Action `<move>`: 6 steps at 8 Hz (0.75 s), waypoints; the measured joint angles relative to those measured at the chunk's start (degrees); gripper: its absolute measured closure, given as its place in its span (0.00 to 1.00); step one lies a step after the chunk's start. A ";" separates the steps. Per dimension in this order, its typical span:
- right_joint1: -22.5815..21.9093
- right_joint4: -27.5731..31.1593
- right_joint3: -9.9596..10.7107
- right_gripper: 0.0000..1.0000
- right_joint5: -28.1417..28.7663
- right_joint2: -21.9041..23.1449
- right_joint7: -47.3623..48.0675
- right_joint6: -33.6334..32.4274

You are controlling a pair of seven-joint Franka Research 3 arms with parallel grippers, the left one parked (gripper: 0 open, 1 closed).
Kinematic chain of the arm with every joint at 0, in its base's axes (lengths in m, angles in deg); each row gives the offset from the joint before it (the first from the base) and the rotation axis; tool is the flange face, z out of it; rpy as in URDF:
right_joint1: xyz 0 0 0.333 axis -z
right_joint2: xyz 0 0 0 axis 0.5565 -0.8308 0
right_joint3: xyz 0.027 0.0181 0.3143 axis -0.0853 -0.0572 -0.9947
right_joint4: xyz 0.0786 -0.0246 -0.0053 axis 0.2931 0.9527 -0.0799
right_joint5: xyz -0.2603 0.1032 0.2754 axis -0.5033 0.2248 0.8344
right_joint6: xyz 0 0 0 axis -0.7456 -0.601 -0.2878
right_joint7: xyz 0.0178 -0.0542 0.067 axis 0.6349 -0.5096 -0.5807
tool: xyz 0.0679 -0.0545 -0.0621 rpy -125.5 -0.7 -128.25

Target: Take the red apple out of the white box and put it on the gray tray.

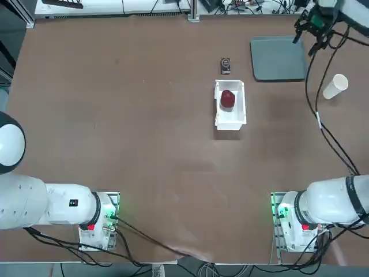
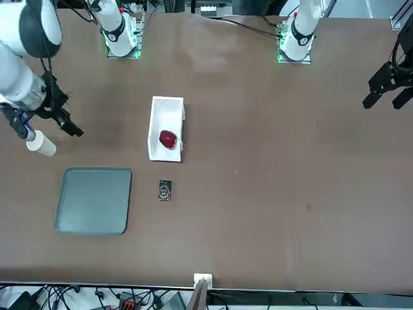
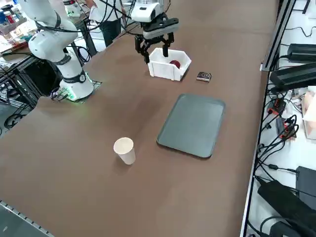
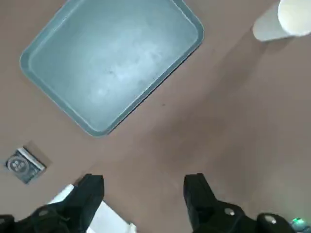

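Red apple (image 1: 228, 98) sits in your white box (image 1: 230, 120); your right hand (image 2: 59, 118) hangs spread and empty, high above the desk (image 1: 144, 144), gray tray (image 1: 278, 59) bare.

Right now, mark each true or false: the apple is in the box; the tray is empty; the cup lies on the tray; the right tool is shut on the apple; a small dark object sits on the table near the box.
1. The apple is in the box. True.
2. The tray is empty. True.
3. The cup lies on the tray. False: it is on the table, beside the tray.
4. The right tool is shut on the apple. False: it is open, holds nothing and hangs in the air.
5. A small dark object sits on the table near the box. True.
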 joint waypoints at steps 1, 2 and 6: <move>-0.36 0.20 0.00 0.00 0.55 -1.03 2.93 1.22; -0.99 0.40 0.00 0.00 1.27 -1.89 6.77 2.38; -10.88 3.64 -0.28 0.00 1.91 -3.47 30.80 9.20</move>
